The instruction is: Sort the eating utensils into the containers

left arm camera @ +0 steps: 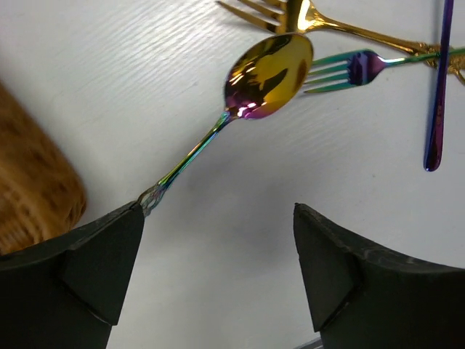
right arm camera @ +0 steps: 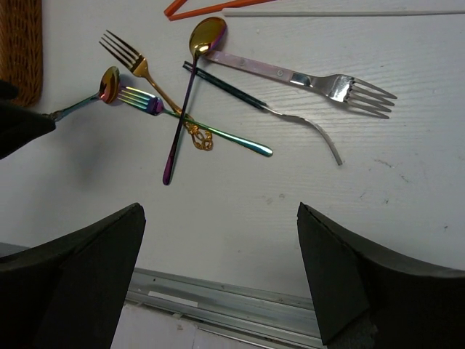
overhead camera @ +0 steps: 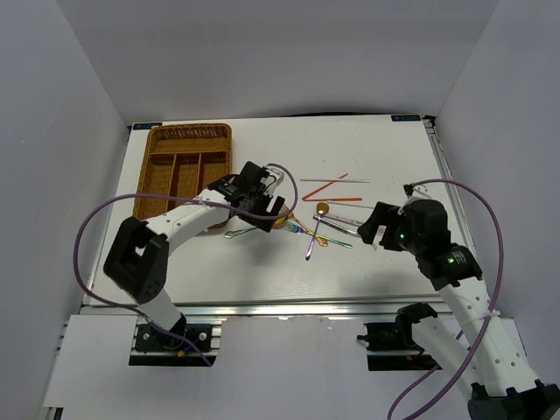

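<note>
The left gripper [left arm camera: 218, 218] has its fingers [left arm camera: 80, 269] spread wide, with nothing pinched between them. The handle end of the iridescent spoon [left arm camera: 267, 76] lies well below the inner tip of the finger at 9 o'clock in the left wrist view. From there the handle runs toward 1 o'clock, and its gold-and-purple bowl overlaps the tines of the gold fork [left arm camera: 330, 23]. The spoon is not lifted off the table [overhead camera: 262, 271]. Just beside the bowl at 3 o'clock lie the tines of the iridescent fork [left arm camera: 356, 69].

From above, this gripper sits near mid-table, at 4 o'clock from the wicker cutlery tray [overhead camera: 175, 171], which lies in the table's 10 o'clock corner.

The right gripper [right arm camera: 219, 218] also has its fingers apart and holds nothing. It hovers at 3 o'clock of the pile, which lies loose on the table. In the pile, the purple-handled spoon [right arm camera: 207, 33] crosses over the iridescent fork's handle. The silver fork [right arm camera: 327, 80] points its tines toward 3 o'clock in the right wrist view. A dark-handled utensil [right arm camera: 240, 94] slants beneath it, and I cannot tell its type.

The red chopsticks [overhead camera: 325, 187] and the white chopstick [overhead camera: 350, 181] lie at 12 o'clock of the pile, well apart from the tray
</note>
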Robot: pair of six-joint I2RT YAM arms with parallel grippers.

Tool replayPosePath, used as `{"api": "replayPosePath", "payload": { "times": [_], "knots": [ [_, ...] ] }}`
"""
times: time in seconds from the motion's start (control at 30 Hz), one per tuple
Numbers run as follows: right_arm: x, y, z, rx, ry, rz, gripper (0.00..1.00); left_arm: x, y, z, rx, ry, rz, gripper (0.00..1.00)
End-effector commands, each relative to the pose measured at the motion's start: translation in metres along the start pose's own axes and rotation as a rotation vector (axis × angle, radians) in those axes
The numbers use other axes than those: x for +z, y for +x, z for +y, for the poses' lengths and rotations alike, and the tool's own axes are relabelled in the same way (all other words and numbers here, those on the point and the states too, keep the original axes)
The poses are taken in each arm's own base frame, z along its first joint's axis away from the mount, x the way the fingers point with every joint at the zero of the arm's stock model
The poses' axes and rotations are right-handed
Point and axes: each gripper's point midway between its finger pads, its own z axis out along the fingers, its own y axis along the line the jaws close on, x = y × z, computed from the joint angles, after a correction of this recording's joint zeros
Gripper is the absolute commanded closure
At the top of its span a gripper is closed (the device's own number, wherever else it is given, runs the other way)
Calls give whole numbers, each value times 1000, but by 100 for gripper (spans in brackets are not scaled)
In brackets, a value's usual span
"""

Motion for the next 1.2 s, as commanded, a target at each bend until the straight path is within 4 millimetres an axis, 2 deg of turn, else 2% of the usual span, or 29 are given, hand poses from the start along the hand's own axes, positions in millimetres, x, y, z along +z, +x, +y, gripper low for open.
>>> {"api": "replayPosePath", "payload": {
  "times": [0.0,0.17,0.27,0.67,0.83,1.0,1.07,1.17],
  "knots": [
    [1,-3,17,-9,-87,-1,11,4,-16,-22,116,147,-2,9],
    [-5,-2,22,-12,-121,-7,11,30,-5,-19,165,145,81,20],
    [-7,-1,26,-14,-144,-11,11,39,-8,-11,137,161,83,30],
    [-18,-7,28,-33,-152,-37,11,73,5,-6,89,213,152,35],
    [-18,-7,29,-29,-158,-37,11,79,12,-1,84,186,172,47],
    [-19,-8,29,-30,-157,-45,11,83,33,-1,74,141,207,60],
    [-19,-9,29,-30,-157,-46,11,87,43,0,94,93,233,68],
    [-20,-9,31,-24,-168,-49,11,92,60,2,108,16,276,71]
  ]
}}
